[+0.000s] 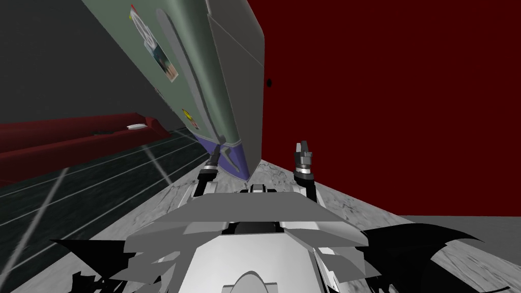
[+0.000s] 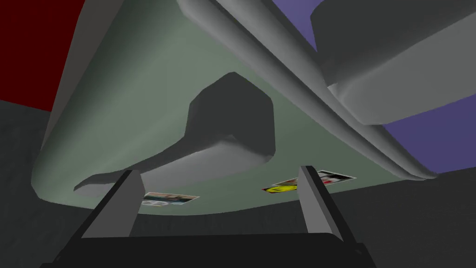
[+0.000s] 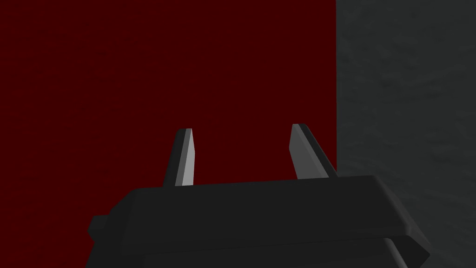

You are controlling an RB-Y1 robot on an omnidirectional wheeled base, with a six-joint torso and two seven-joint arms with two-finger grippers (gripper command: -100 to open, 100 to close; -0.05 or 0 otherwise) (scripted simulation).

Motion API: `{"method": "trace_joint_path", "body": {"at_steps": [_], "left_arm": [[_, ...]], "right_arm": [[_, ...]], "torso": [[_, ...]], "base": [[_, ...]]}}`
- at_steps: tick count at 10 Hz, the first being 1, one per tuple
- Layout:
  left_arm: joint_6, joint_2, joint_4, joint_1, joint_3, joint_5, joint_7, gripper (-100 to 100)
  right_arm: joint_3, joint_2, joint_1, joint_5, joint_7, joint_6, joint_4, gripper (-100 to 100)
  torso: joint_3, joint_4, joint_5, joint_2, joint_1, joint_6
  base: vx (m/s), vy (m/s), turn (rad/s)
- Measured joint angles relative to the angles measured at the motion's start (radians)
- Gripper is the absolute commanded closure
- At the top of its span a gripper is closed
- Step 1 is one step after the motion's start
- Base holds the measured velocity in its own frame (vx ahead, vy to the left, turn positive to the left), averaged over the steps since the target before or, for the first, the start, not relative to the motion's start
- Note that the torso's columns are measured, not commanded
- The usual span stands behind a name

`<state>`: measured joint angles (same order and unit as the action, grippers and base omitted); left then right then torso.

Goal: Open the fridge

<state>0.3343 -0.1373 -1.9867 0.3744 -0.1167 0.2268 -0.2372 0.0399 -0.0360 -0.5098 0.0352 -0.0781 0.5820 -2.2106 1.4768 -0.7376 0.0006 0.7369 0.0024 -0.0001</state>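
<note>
Left wrist view: left gripper (image 2: 219, 170) jaws released; fridge door (image 2: 139, 93) cut off.

The left gripper (image 2: 218, 204) has two flat, light grey blade fingers (image 2: 316, 200) with darker edges and slanted tips, on a matt black body with a bevelled front. The right gripper (image 3: 244, 156) carries thin grey blades of the same kind, tapering away from its dark box (image 3: 260, 214), which is stepped, with a small lug on one side. Behind the dark box, the right forearm (image 1: 304, 168) is black, ringed with silver-grey bands.
</note>
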Motion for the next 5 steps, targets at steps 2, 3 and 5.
{"method": "trace_joint_path", "body": {"at_steps": [2,3,5], "left_arm": [[-0.013,-0.01,0.019,-0.009,-0.004,0.008,-0.007,-100],[-0.028,-0.016,0.001,-0.008,-0.006,0.006,-0.004,-100],[-0.063,-0.023,-0.031,-0.008,-0.008,0.005,0.002,-100]], "right_arm": [[0.0,0.0,0.0,0.0,0.0,0.0,0.0,0],[0.0,0.0,0.0,0.0,0.0,0.0,0.0,0],[0.0,0.0,0.0,0.0,0.0,0.0,0.0,0]], "torso": [[-0.004,-0.002,0.0,0.007,0.0,0.0],[-0.004,-0.002,0.0,0.006,0.0,0.0],[-0.001,0.0,-0.001,0.001,-0.002,0.0]], "base": [[0.077,-0.02,-0.016],[0.079,-0.003,-0.034],[0.051,0.001,-0.015]]}}
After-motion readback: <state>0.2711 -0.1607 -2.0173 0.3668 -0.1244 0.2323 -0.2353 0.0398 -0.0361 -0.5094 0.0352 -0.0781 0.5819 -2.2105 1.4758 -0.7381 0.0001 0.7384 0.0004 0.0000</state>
